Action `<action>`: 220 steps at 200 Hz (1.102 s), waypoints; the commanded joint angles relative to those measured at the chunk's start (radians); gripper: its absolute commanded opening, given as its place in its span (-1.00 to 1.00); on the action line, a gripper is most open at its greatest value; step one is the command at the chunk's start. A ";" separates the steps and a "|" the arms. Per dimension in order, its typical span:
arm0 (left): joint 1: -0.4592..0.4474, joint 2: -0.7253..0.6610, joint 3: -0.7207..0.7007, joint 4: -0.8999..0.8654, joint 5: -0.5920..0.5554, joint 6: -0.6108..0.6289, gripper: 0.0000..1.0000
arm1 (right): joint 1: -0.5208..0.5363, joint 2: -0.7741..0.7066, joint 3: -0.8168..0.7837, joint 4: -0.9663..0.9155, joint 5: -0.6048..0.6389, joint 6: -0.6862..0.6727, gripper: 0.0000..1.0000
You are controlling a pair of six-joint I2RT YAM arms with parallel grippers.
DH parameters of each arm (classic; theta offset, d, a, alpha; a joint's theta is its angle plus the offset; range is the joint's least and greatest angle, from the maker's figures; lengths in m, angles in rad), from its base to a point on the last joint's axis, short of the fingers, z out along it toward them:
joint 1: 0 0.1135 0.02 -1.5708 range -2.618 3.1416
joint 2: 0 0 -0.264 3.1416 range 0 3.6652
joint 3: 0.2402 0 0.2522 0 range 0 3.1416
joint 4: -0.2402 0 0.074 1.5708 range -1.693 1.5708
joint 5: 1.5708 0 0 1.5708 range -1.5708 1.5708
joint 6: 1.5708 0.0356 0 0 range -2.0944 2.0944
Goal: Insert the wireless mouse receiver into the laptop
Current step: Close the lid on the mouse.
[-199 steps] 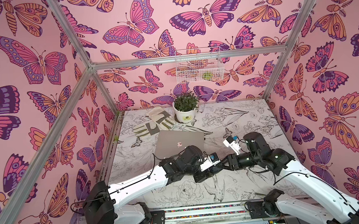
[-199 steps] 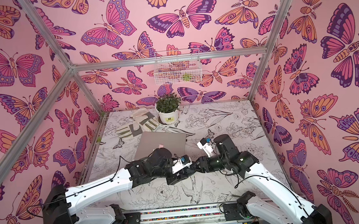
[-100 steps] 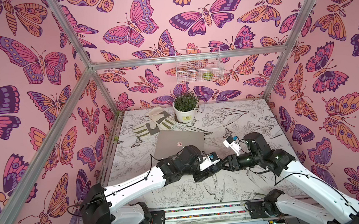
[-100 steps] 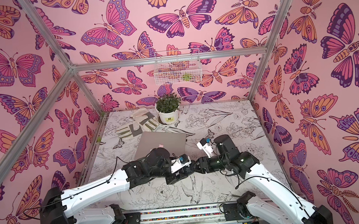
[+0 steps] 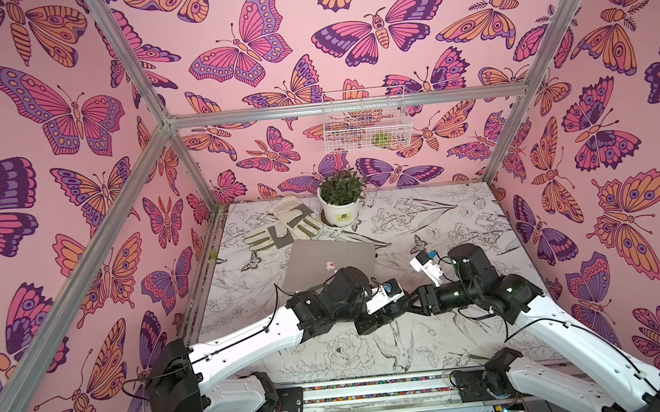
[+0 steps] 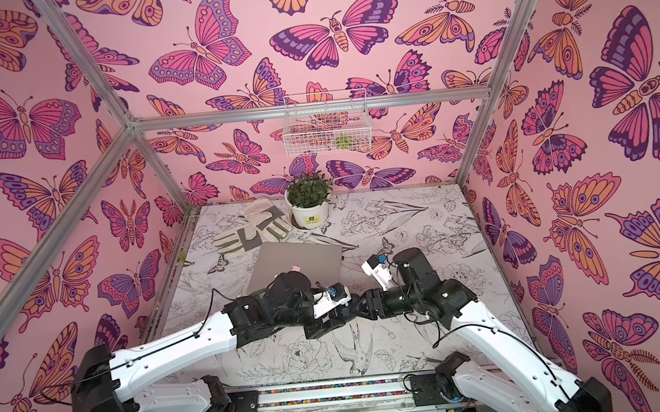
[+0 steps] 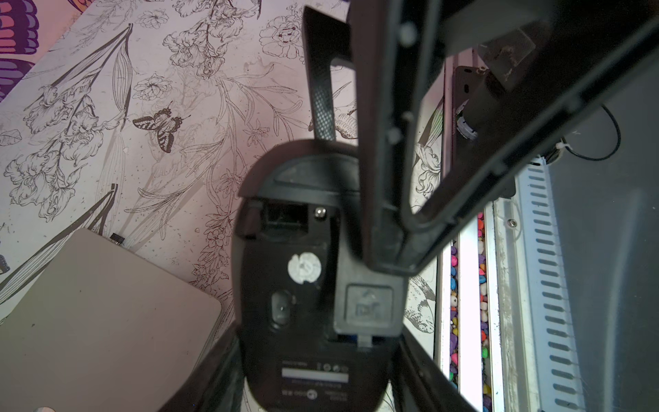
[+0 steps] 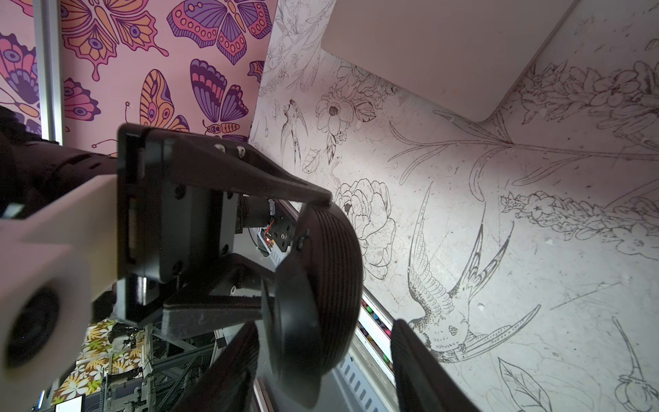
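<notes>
The laptop lay closed, lid up, on the flower-printed bench, left of centre in both top views. The wireless mouse receiver sat at the laptop's side edge near a far corner, a small black stub jutting out over the bench. In a top view it showed only as a dark fleck on the laptop's right edge. How deep it sat in the port could not be told. The left hand was clenched on the black mouse, 1 finger on each side, with the mouse's underside turned to the left wrist camera. The small recess near the mouse's front looked empty. The right hand met the left hand nose to nose, just in front of the laptop's near right corner. Its 2 fingers stood apart, released, straddling the mouse. A gap was visible between 1 finger and the shell; contact by the other finger could not be told. At the back of the bench stood a potted plant, and a pair of work gloves lay just left of it, just beyond the laptop's far edge. A wire basket hung on the back wall.
</notes>
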 commanded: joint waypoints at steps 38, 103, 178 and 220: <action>-0.005 -0.014 0.042 -0.006 0.004 0.020 -0.10 | 0.017 0.022 -0.010 0.012 0.003 -0.002 0.16; -0.043 -0.006 0.076 -0.052 -0.046 0.077 -0.11 | 0.017 0.045 0.016 0.000 0.026 -0.001 0.11; -0.055 -0.032 0.069 -0.005 -0.151 0.072 -0.11 | 0.017 0.041 0.015 0.003 0.049 0.018 0.03; -0.064 -0.037 0.070 0.001 -0.154 0.098 -0.11 | 0.017 0.045 0.018 0.000 0.046 0.017 0.03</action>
